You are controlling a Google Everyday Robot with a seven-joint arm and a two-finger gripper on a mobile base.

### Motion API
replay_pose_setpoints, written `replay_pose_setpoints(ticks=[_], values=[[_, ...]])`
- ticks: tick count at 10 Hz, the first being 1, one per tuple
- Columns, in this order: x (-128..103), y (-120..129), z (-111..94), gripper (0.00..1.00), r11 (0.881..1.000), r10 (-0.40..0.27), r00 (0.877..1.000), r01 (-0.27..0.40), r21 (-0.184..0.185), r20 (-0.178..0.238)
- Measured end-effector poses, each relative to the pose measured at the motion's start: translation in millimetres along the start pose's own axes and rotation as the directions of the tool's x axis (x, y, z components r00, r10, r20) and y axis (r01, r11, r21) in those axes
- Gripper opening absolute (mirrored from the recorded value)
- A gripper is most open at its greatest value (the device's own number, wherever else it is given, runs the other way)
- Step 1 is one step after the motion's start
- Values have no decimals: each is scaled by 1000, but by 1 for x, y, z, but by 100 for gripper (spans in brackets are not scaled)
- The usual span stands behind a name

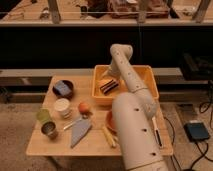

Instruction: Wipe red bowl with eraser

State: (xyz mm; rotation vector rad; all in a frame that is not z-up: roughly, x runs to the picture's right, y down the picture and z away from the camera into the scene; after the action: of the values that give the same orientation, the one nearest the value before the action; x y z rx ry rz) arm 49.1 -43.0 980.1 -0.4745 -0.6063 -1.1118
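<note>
The eraser (109, 86), a black block with light stripes, lies in the left part of the yellow tray (149, 84) at the back of the table. My arm reaches over the table and bends down into the tray. My gripper (112, 75) hangs just above the eraser's far side. The red bowl (109, 121) sits on the table in front of the tray. Only its left edge shows, since my arm covers the rest.
A dark bowl holding a blue object (63, 88) stands at the back left. A white cup (62, 107), a green cup (43, 116) and a metal cup (49, 130) stand on the left. An orange ball (84, 107), a grey scoop (79, 131) and a yellow-handled brush (109, 136) lie mid-table.
</note>
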Motion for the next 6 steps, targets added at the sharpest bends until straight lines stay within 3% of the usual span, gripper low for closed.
replay_pose_setpoints(ticks=[2, 5, 6], values=[[-8, -5, 2, 80, 994, -105, 994, 105, -29, 1], [-10, 2, 5, 80, 987, -138, 990, 137, -89, -6], [-10, 1, 6, 80, 987, -136, 991, 135, -90, -9]])
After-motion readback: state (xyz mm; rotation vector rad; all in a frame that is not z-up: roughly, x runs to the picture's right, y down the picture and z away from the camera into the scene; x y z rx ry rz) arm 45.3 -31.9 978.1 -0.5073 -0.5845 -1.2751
